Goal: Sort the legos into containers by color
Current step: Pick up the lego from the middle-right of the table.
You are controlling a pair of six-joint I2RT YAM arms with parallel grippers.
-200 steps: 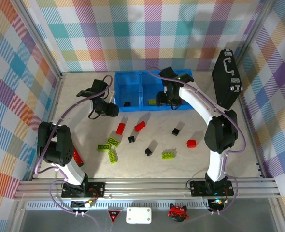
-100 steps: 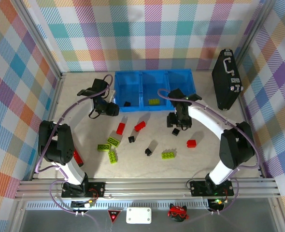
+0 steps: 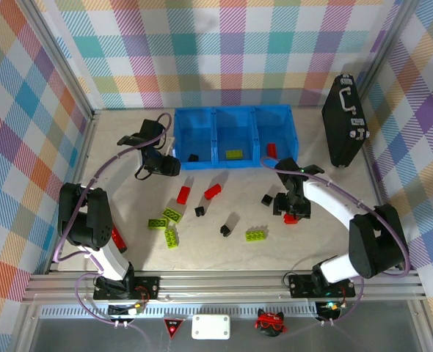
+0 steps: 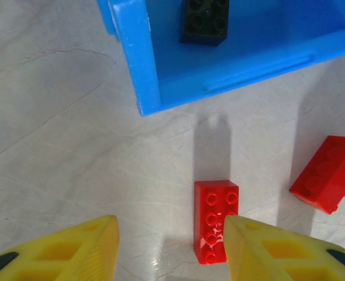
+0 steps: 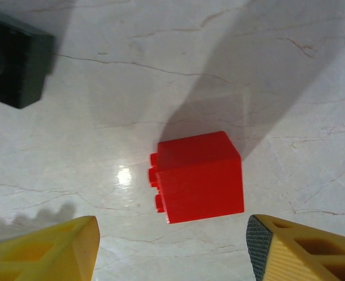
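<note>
The right tool hangs released over a red brick that lies on its side on the surface, studs turned toward one yellow finger. It looks light, hard and glossy, so I'd expect it to skate or pop out of a careless pinch; the flat opposite walls seem the better hold, rather than the studded face. The left tool is likewise released, near the containers, with a longer red brick just beside one finger. Loose on the surface I count four lime green bricks, three black bricks and three red; a red shape by the left arm's base I cannot make out. In the containers: one black in the left bin; one lime in the middle; one red in the right.
</note>
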